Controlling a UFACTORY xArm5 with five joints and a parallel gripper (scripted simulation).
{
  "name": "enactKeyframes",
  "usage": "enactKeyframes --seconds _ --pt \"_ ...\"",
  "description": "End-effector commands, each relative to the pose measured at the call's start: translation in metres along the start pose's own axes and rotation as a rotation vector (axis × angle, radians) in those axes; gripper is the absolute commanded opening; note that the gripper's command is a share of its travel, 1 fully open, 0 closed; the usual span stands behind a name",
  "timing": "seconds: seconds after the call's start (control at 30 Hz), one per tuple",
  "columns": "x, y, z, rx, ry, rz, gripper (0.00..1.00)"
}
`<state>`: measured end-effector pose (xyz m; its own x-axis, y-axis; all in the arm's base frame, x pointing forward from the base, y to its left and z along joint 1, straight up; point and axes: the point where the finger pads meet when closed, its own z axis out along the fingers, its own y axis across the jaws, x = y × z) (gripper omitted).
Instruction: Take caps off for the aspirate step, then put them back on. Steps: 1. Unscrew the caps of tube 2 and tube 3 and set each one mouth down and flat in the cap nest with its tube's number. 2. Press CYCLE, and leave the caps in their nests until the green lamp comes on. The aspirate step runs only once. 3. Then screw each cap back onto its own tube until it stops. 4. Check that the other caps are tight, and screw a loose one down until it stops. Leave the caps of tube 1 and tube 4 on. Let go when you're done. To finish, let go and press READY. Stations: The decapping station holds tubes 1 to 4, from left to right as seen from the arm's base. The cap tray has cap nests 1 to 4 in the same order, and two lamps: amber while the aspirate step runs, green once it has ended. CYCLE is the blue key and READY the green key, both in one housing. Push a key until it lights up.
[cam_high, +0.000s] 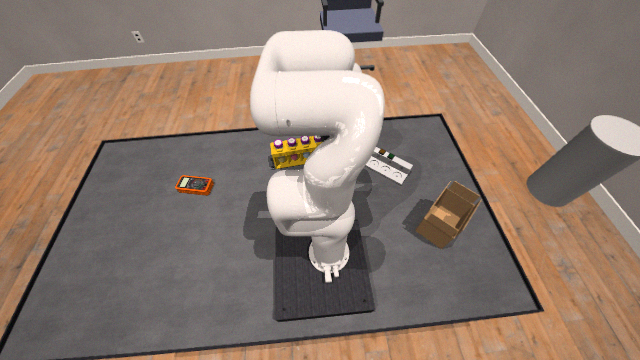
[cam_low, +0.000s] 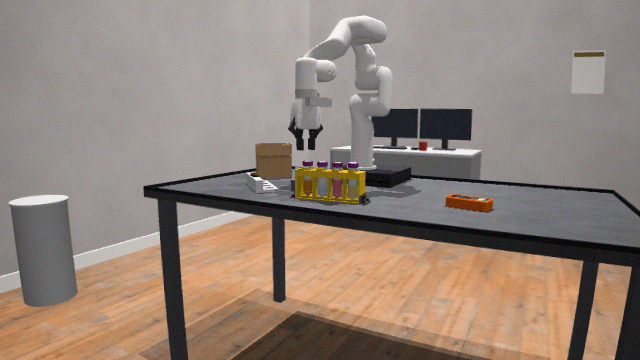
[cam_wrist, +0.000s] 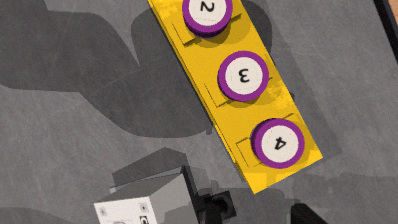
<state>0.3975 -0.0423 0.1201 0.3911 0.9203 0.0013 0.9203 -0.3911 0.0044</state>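
White arm: the arm (cam_low: 367, 85) rises from a dark base plate (cam_high: 290, 305) on the counter (cam_low: 525, 215), folds over at the top and points its wrist straight down.
Gripper: the gripper (cam_low: 305, 141) hangs in the air above the decapping station's end nearest the cap tray, well clear of the caps; its black fingers stand partly apart with nothing between them.
Decapping station: the yellow decapping station (cam_low: 330, 186) stands upright on the grey counter, in front of the arm's base, with four capped tubes in a row.
Caps in wrist view: cap 2 (cam_wrist: 206, 12), cap 3 (cam_wrist: 243, 76) and cap 4 (cam_wrist: 278, 143) each sit on their tubes, purple rims around white numbered tops; the first tube is out of this view.
Gripper to tubes: in the wrist view the row runs diagonally across the upper right, cap 4 nearest the bottom edge, where dark parts of the gripper show.
Key housing: a corner of the grey-and-white key housing (cam_wrist: 150, 202) shows at the lower edge of the wrist view, just beside the station's tube 4 end; its keys are cut off.
Cap tray: the white cap tray (cam_high: 389, 165) lies near the station, its nests showing as rings.
Other items: an orange meter (cam_high: 194, 184) lies well apart from the station; an open cardboard box (cam_high: 448, 214) sits beyond the tray.
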Motion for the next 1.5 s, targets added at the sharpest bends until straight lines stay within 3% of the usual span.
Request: enactKeyframes --seconds 0.0,0.33,0.4,0.5,0.67,1.13,1.47 --pt "0.029 -0.004 -0.002 -0.001 0.008 0.279 0.46" --pt "0.111 -0.019 -0.002 -0.001 0.009 0.289 0.46" --pt "0.111 -0.019 -0.002 -0.001 0.009 0.289 0.46" --pt "0.135 -0.024 -0.002 -0.001 0.009 0.289 0.46" --pt "0.136 -0.024 -0.002 -0.001 0.009 0.289 0.46" --pt "0.136 -0.024 0.033 -0.001 0.009 0.289 0.46" --pt "0.136 -0.024 0.036 -0.001 0.009 0.289 0.46"
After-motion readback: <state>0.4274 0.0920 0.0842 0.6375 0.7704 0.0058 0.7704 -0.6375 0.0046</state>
